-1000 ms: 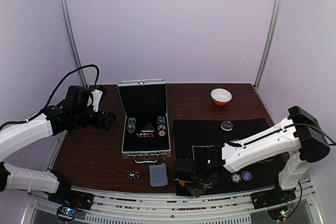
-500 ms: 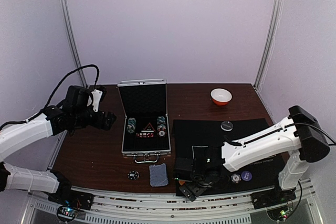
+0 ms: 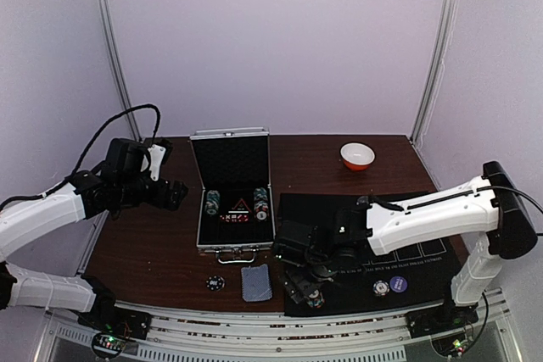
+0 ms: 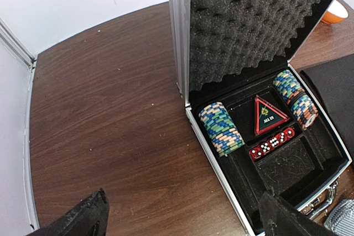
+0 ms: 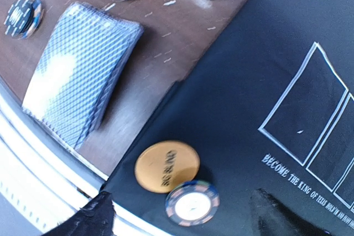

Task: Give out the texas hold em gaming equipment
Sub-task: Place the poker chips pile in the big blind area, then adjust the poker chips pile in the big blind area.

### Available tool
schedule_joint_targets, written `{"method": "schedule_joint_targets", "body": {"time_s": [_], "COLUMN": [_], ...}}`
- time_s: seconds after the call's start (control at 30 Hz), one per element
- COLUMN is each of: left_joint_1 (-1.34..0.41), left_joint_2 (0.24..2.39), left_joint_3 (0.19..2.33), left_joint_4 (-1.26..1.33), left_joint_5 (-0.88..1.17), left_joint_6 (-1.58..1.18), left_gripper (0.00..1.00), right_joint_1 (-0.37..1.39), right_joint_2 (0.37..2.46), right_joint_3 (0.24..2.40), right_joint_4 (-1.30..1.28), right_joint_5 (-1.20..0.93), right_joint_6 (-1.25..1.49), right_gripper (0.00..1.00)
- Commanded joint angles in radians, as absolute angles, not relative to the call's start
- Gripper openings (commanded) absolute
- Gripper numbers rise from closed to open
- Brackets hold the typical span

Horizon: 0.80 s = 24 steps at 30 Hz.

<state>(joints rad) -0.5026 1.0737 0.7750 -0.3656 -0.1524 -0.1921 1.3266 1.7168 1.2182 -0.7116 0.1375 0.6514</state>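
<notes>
Quick count, left to right. The case [image 3: 233,209] sits open with three chip rolls [image 4: 221,129] inside, one on its left and two on its right. It also holds a row of red dice [image 4: 271,143], too small to count for sure, and one triangular ALL IN marker [image 4: 268,115]. On the bare table in front of it there's one small chip stack with a dark one on top, then one deck [image 3: 254,282]. On the black mat [image 5: 238,81] there's one orange disc [image 5: 167,166] just beside a small chip stack [image 5: 192,203] at the near left corner. There's a second stack [image 3: 383,287] next to one purple disc [image 3: 399,281], plus one dark disc [image 3: 366,203] toward the far edge. One bowl [image 3: 357,156] sits behind the mat.

The left gripper [image 4: 182,194] hangs over the table left of the case, fingers spread wide and holding nothing. The right gripper [image 5: 181,194] is over the mat's near left corner, also spread wide and empty. The orange disc and its chip stack lie between its fingers in the wrist view, but I can't tell if it's touching them.
</notes>
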Motion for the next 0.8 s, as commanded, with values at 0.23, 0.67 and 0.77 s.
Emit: {"method": "schedule_joint_targets", "body": {"time_s": [0.23,0.67,0.77], "left_joint_1": [-0.499,-0.498,-0.498], "left_joint_2": [1.075,1.074,1.074], "left_joint_3": [0.769,0.769,0.769], "left_joint_4": [-0.319,-0.318,-0.319], "left_joint_5": [-0.145,-0.144,-0.145], "left_joint_6": [-0.178,-0.177,-0.177], "left_gripper": [0.98,0.98,0.98], "right_joint_1": [1.257,1.255,1.257], "right_joint_2": [1.797,1.832,1.815], "right_joint_3": [1.232,1.221,1.208], "right_joint_4": [-0.714,-0.714,-0.706], "right_joint_5": [0.115,0.045,0.024], "right_joint_6": [0.626,0.633,0.648], "right_gripper": [0.52,0.29,0.26]}}
